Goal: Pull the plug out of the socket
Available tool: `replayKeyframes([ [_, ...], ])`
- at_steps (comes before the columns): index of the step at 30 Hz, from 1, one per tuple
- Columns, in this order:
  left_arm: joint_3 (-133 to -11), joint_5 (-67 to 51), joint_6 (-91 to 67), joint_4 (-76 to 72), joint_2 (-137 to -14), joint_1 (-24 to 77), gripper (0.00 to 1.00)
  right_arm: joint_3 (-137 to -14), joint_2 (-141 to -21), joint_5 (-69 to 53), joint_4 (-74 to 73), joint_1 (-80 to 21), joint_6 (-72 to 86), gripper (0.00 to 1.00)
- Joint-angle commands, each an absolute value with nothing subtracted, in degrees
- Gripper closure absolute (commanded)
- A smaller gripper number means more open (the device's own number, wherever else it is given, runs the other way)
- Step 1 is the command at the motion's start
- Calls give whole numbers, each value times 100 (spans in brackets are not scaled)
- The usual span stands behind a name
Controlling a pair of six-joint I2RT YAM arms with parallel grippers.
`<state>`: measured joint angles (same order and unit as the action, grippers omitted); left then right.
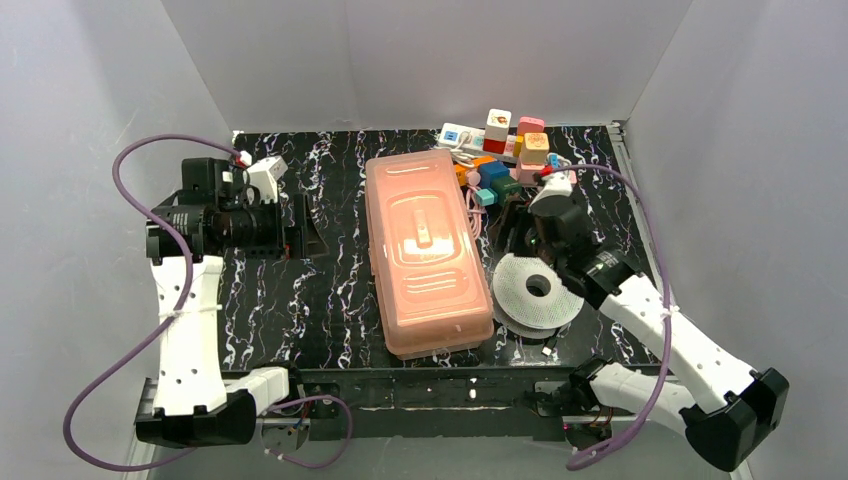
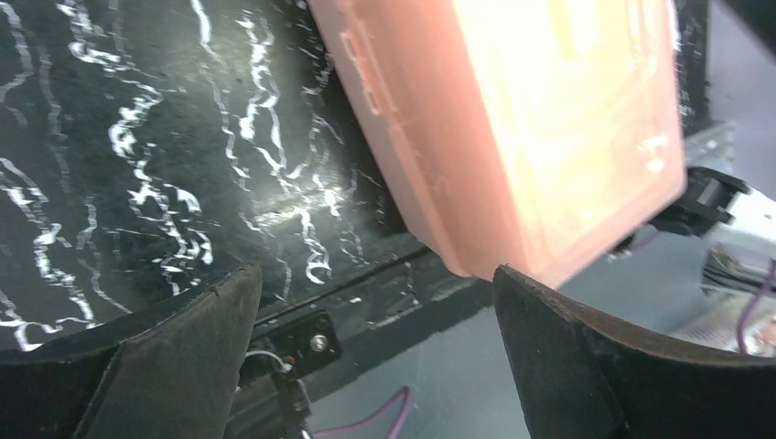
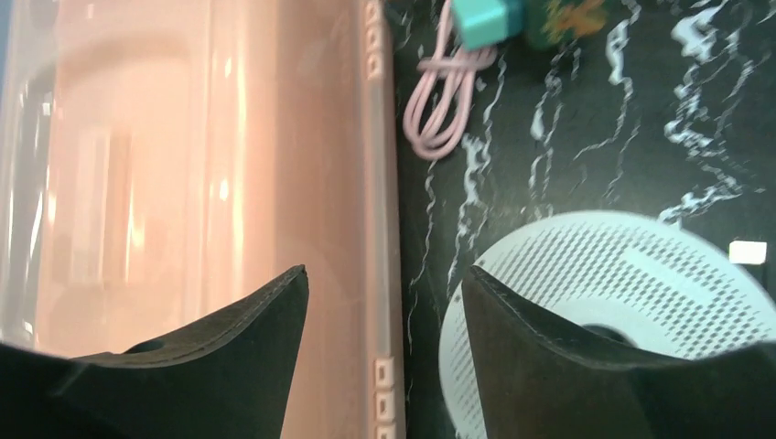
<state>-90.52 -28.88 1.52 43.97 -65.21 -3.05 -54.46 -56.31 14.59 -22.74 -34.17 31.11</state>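
Hovering released and empty, the right tool [image 3: 384, 274] has the gap between the pink box and the white disc ahead of its tips; the left tool [image 2: 375, 274] gapes empty too.

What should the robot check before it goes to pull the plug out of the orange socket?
1. Right gripper open and empty: ok.
2. Right gripper at the orange socket: not ok; it hangs over the gap between the pink box and the white disc.
3. Socket in sight: ok, in the top view.
4. Teal plug is the one plugged in: cannot tell.
5. Left gripper open, out of the way: ok.
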Motion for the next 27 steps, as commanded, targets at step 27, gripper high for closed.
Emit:
replayKeyframes([
  [27, -8144, -4333, 1386, 5490, -5582, -83, 2, -7379, -8590, 1469, -2018, -5132, 3538, 31],
])
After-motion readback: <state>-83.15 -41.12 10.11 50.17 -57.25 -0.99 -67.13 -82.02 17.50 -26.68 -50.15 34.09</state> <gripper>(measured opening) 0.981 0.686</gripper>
